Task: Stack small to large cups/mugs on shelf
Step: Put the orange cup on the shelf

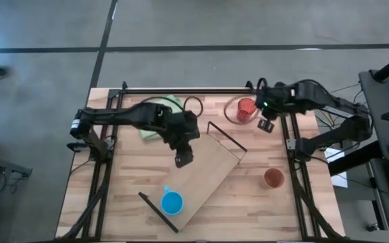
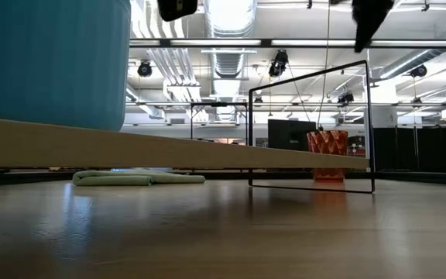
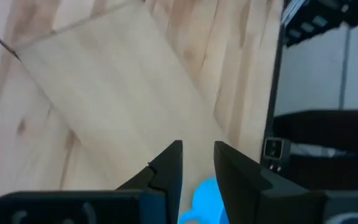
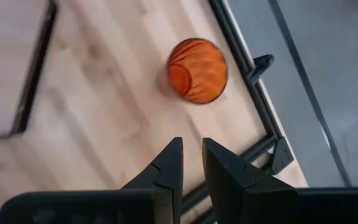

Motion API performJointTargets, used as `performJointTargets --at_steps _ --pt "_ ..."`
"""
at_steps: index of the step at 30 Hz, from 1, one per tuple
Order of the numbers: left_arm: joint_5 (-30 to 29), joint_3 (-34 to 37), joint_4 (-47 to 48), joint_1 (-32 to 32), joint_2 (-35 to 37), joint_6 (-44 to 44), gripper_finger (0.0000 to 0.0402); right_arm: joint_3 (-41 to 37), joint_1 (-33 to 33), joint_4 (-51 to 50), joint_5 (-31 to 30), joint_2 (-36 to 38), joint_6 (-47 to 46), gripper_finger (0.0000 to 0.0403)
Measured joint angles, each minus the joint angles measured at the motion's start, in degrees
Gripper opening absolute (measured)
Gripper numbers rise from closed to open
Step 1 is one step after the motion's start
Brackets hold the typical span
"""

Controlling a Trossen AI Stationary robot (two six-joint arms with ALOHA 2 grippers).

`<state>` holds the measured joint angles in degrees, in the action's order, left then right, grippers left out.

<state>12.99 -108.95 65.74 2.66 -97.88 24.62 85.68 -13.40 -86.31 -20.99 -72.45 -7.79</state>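
Observation:
The light-wood shelf (image 1: pixel 211 172) lies slantwise on the table, its board raised on thin black frame ends (image 2: pixel 308 128). The blue mug (image 1: pixel 172 202) stands on the board's near end and also shows in the low view (image 2: pixel 49 62). The red ribbed tumbler (image 1: pixel 246 108) stands on the table at the far right. The brown-orange cup (image 1: pixel 273 177) stands on the table near the right edge. My left gripper (image 1: pixel 183 158) hangs open and empty above the middle of the shelf, the mug beyond its tips (image 3: pixel 207 196). My right gripper (image 1: pixel 267 125) hangs part open and empty just right of the tumbler (image 4: pixel 197 70).
A green cloth (image 1: pixel 164 111) lies on the table at the far left, behind my left arm. Dark cable loops hang from my arms. Black frame rails (image 1: pixel 290 135) run along the table's sides and its far edge (image 4: pixel 253 81).

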Motion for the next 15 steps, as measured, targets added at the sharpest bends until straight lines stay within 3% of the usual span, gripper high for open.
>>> performJointTargets --at_steps 4,10,15 --pt "-0.02 0.00 -2.77 -0.71 1.55 -1.15 0.0077 -2.92 -7.13 8.22 1.73 -1.85 3.69 0.0054" --pt "-0.02 0.02 -3.35 -0.73 3.29 -1.28 0.0077 -3.43 -17.22 15.05 17.21 -7.68 7.69 0.0054" --pt "-0.02 -0.04 -3.99 -0.73 4.09 -1.29 0.0077 -3.43 -21.25 14.37 17.99 -13.85 7.79 0.0054"
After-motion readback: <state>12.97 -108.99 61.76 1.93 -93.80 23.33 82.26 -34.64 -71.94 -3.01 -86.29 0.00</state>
